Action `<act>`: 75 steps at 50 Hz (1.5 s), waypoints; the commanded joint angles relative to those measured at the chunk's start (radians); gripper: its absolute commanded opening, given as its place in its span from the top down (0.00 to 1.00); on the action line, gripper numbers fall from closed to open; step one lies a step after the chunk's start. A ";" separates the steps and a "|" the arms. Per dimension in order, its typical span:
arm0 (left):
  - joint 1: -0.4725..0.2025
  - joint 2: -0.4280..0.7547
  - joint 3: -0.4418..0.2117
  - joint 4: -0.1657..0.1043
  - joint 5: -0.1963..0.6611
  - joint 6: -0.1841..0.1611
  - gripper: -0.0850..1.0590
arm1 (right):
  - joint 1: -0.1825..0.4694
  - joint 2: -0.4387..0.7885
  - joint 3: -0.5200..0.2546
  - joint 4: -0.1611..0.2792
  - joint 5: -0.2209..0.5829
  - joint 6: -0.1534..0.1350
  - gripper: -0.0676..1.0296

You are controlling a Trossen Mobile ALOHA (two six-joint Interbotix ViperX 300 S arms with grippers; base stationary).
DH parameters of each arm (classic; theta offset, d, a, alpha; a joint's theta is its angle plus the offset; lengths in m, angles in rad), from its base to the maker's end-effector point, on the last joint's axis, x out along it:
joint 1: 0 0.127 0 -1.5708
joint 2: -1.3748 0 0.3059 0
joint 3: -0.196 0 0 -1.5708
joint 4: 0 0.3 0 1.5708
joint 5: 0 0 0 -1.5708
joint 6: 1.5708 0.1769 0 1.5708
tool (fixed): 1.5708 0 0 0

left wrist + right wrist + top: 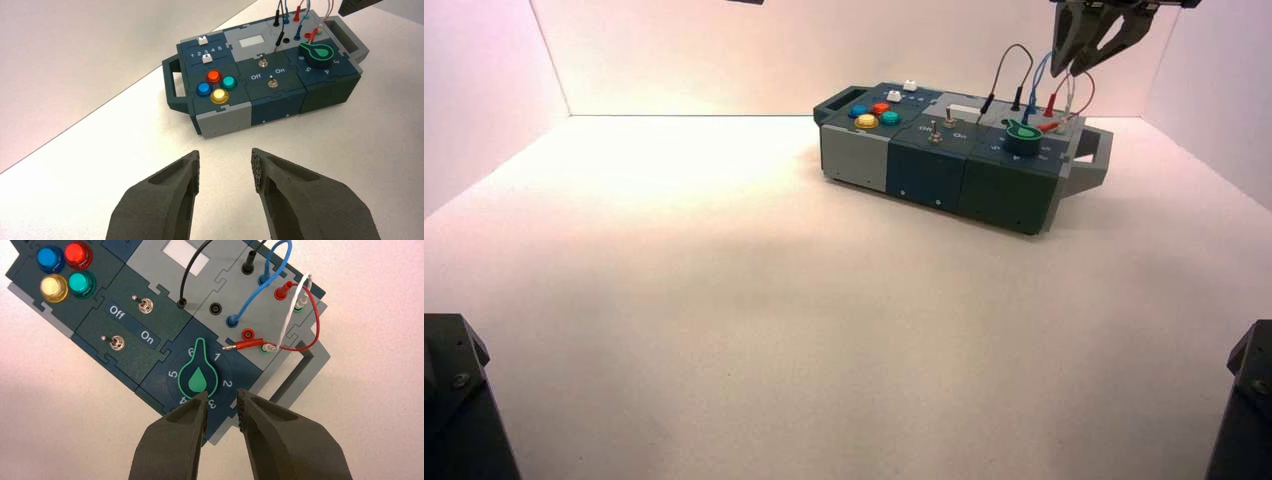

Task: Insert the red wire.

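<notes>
The red wire (317, 315) loops over the box's far right corner. One red plug (283, 290) stands in a socket. Its other red plug (248, 345) lies flat on the grey panel, bare metal tip free, next to an empty red socket (247, 333). My right gripper (222, 397) hangs open and empty above the box, over the rim of the green knob (198, 375), a short way from the loose plug. In the high view the right gripper (1089, 50) is above the wires. My left gripper (225, 162) is open and empty, well back from the box (225, 117).
A blue wire (260, 290), a black wire (192, 265) and a white wire (292, 315) are plugged in around the red one. Two toggle switches (145, 305) sit by the "Off" and "On" lettering, beside several coloured buttons (65, 270). White walls enclose the table.
</notes>
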 commanded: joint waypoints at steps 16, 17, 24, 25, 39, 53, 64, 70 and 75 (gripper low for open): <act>0.002 -0.009 -0.009 0.000 -0.011 0.006 0.44 | -0.003 -0.025 -0.011 0.009 0.002 0.005 0.64; 0.003 -0.009 -0.009 0.000 -0.009 0.006 0.44 | -0.003 -0.025 -0.011 0.011 0.005 0.008 0.64; 0.003 -0.011 -0.008 0.000 -0.009 0.006 0.44 | -0.003 -0.035 -0.009 0.021 0.009 0.035 0.63; 0.002 -0.011 -0.008 0.002 -0.009 0.006 0.44 | -0.003 -0.038 -0.009 0.025 0.009 0.046 0.62; 0.002 -0.009 -0.006 0.000 -0.012 0.006 0.44 | -0.005 -0.040 0.048 0.071 -0.094 0.132 0.62; 0.002 -0.015 -0.005 0.000 -0.011 0.006 0.44 | -0.037 0.023 0.103 0.095 -0.221 0.327 0.62; 0.002 -0.025 -0.003 -0.003 -0.012 0.002 0.44 | -0.074 0.078 0.112 0.094 -0.268 0.425 0.62; 0.000 -0.006 -0.003 -0.005 -0.014 0.000 0.44 | -0.077 0.106 0.107 0.094 -0.310 0.463 0.62; -0.008 -0.002 -0.008 -0.005 -0.008 0.000 0.44 | -0.077 0.138 0.091 0.094 -0.348 0.472 0.62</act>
